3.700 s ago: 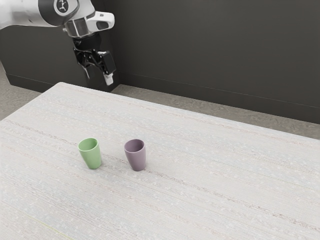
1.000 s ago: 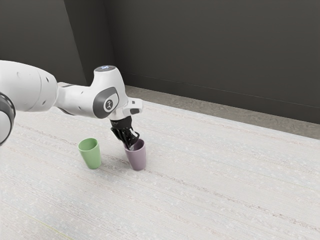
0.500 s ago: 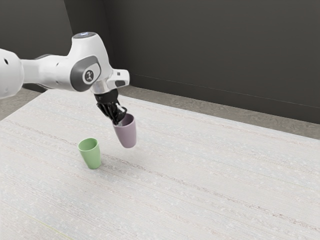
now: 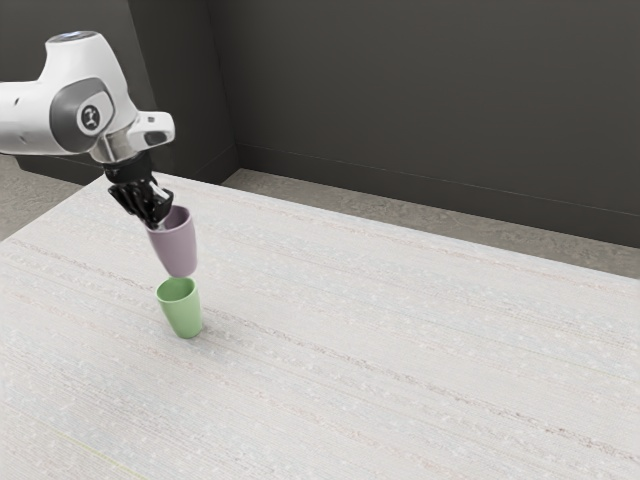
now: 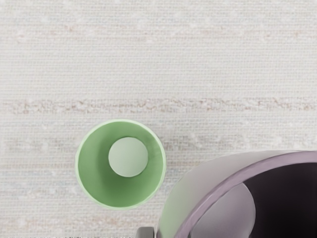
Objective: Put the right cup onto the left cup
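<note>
- The black two-finger end effector (image 4: 158, 222) is closed on the wall of a tapered, smooth mauve cup (image 4: 175, 247) at its rim; in the wrist view a grey fingertip (image 5: 145, 232) lies along the cup's outer side.
- The mauve cup hangs in the air, mouth up, clear of the counter. In the exterior view its base appears just above the rim of the other cup; in the wrist view it is off to one side of that cup's opening, covering none of it.
- A pale green tint shows on the mauve cup's outer wall.
- The tapered, smooth green cup (image 4: 184, 312) stands upright on the counter, its round mouth facing up and a paler disc showing at its bottom.
- The off-white counter (image 4: 400, 340) has a woven-looking surface with faint brownish streaks.
- Above the end effector, the white robot arm (image 4: 88, 68) carries a dark grey patch with a round emblem (image 4: 90, 117), a pale figure-like mark; any lettering is too small to read.
- Beyond the counter are a speckled grey-brown floor (image 4: 300, 190) and a dark grey wall (image 4: 420, 90).
</note>
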